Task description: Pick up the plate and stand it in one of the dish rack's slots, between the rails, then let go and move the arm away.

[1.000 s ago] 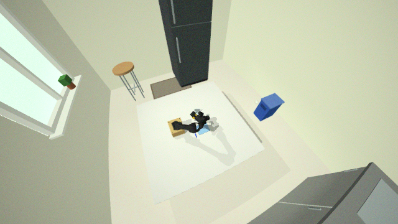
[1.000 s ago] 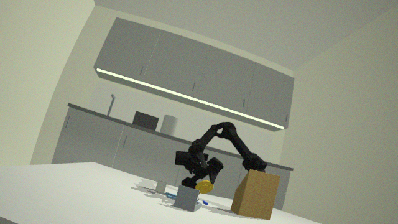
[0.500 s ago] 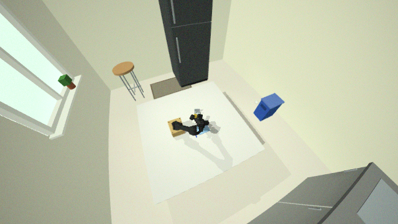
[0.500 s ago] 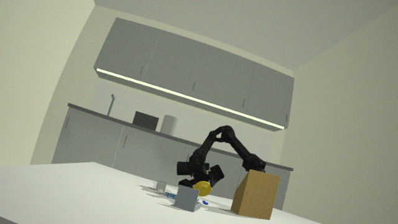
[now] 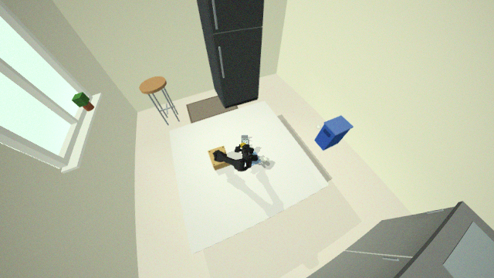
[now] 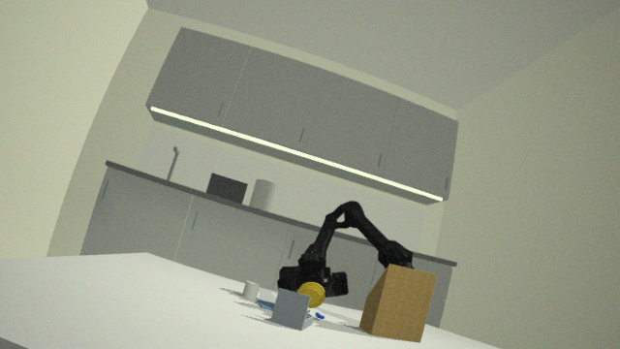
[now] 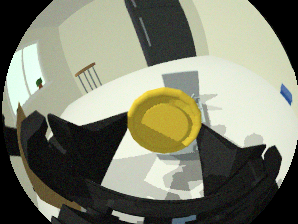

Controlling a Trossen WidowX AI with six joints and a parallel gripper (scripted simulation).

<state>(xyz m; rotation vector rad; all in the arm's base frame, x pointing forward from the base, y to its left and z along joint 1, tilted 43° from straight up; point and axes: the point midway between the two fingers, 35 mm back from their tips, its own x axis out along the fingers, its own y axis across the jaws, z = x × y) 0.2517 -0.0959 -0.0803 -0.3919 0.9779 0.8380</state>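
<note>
We see the arm reaching from its base on the cardboard box down toward the white table, with the gripper low above the things there. Its jaws are closed on the yellow plate, which is lifted off the table and held on edge, its round face turned toward the wrist camera. In the exterior view the plate sits just behind the upper corner of the grey dish rack, partly hidden by it; we cannot tell whether it has entered a slot or touches the rails. In the wrist view the rack lies beyond the plate, close behind it. A white mug stands on the table to the rack's left, apart from it, and a small blue item lies beside the rack's base on the right. From the top view, the arm hides most of these things.
</note>
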